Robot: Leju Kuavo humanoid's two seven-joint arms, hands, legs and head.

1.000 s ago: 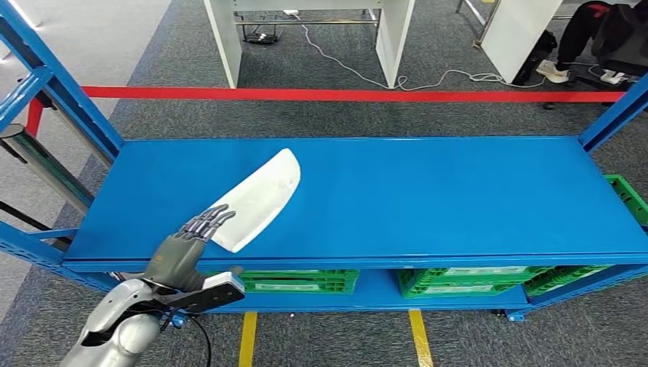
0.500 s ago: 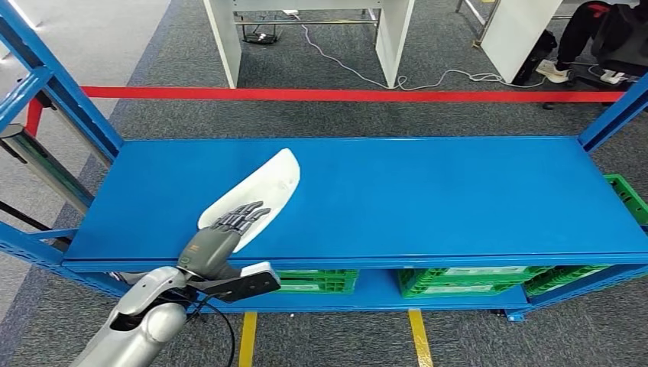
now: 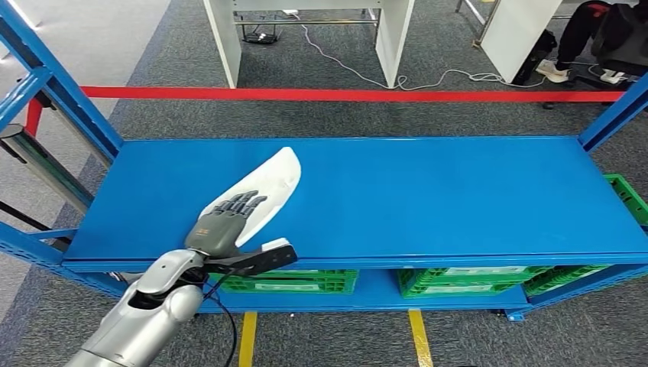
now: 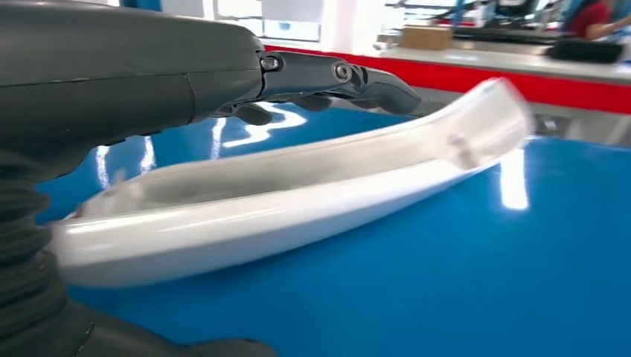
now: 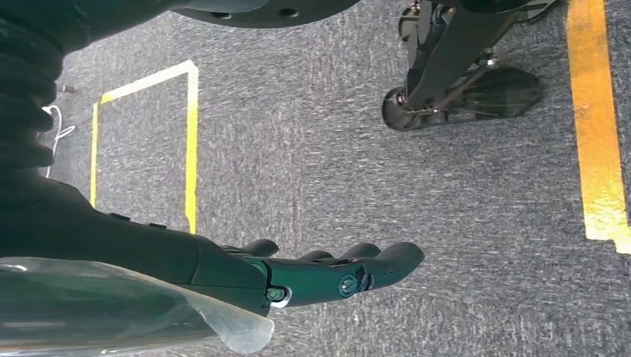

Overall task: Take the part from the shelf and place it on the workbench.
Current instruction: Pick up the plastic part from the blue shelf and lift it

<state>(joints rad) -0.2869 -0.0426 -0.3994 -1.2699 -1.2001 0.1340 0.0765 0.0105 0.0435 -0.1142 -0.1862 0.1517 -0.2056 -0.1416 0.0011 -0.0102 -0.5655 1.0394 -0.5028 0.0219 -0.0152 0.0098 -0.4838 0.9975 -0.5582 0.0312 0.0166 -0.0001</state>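
Head view: white curved part point(image 3: 264, 191) lies on the blue shelf top point(image 3: 428, 199), left of centre, long axis running diagonally away from the front edge. Left hand point(image 3: 225, 222) is over the near end of the part, fingers point(image 3: 243, 203) stretched flat along its upper face, palm down. Compared with 1.0 s ago the hand has moved forward from the shelf's front edge and further up the part; compared with 0.5 s ago it is a little further along still. Part's far end sits in about the same place as before. Green crates point(image 3: 451, 281) on the level below; red barrier tape stretched above the carpet beyond.

Left wrist view: part point(image 4: 298, 201) rests on the shelf surface point(image 4: 446, 282), concave side up. Fingers point(image 4: 357, 78) extend straight above its rim, not curled around it. Cannot tell whether they touch it. No grip seen.

Right wrist view: right hand point(image 5: 327, 275) hangs above grey carpet point(image 5: 335, 149) with yellow floor lines point(image 5: 595, 134); fingers loosely extended, apart, holding nothing.
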